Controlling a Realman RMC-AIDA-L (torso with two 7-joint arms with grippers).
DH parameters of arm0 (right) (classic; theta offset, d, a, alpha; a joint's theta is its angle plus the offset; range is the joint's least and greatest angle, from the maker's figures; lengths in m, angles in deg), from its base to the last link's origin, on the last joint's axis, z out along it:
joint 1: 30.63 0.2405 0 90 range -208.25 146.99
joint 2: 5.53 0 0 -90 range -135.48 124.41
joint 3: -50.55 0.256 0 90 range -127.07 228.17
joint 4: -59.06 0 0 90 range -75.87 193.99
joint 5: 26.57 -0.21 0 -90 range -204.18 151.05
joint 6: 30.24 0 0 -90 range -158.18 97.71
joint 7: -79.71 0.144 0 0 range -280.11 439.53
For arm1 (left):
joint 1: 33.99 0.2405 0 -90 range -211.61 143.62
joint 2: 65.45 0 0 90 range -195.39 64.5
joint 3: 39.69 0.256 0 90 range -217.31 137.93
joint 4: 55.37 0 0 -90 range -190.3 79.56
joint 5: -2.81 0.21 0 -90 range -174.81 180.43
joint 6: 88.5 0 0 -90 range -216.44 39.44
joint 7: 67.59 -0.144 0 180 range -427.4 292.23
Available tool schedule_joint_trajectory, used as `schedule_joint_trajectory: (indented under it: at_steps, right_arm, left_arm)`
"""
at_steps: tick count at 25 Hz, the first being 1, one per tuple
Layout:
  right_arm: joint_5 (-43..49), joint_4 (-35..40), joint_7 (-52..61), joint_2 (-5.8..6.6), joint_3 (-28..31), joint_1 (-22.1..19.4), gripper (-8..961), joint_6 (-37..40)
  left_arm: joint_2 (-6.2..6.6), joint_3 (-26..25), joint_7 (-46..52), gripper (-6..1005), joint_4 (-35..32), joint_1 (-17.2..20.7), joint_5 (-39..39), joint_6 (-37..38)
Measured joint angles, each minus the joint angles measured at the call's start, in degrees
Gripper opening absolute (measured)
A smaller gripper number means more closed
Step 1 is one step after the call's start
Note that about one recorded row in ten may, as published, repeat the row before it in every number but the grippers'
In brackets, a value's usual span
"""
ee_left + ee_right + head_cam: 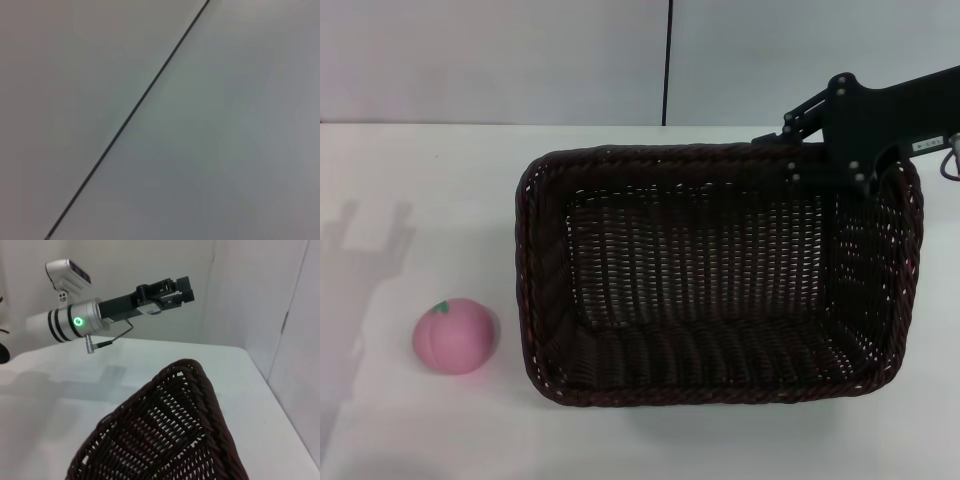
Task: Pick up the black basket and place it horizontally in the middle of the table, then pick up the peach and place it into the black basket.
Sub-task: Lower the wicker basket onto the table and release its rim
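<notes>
The black basket sits lengthwise across the middle and right of the white table, tipped with its opening toward the front. Its braided rim also fills the near part of the right wrist view. My right gripper is at the rim of the basket's far right corner, its black body overlapping the rim. The pink peach lies on the table left of the basket, apart from it. My left gripper shows only in the right wrist view, held well above the table. It is out of the head view apart from its shadow.
A wall with a dark vertical seam stands behind the table. The left wrist view shows only that wall and seam. The table runs on in front of the basket and the peach.
</notes>
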Motion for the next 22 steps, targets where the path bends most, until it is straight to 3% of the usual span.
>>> schedule_joint_trajectory:
  at_steps: [12, 17, 22]
  right_arm:
    - [0.8, 2.8, -0.2, -1.19, 0.1, -0.1, 313, -11.9]
    - [-0.9, 7.9, -1.3, -2.29, 5.5, -1.7, 464, -18.2]
    - [-12.0, 9.0, -3.6, -2.67, 10.7, -6.3, 461, -18.6]
  left_arm:
    - [0.0, 1.1, 0.0, 700, 0.0, 0.3, 0.0, -1.2]
    - [0.01, 1.5, 0.0, 697, 0.0, 0.1, 0.0, -2.4]
    - [0.13, 1.5, 0.0, 693, -0.3, -0.3, 0.0, -2.7]
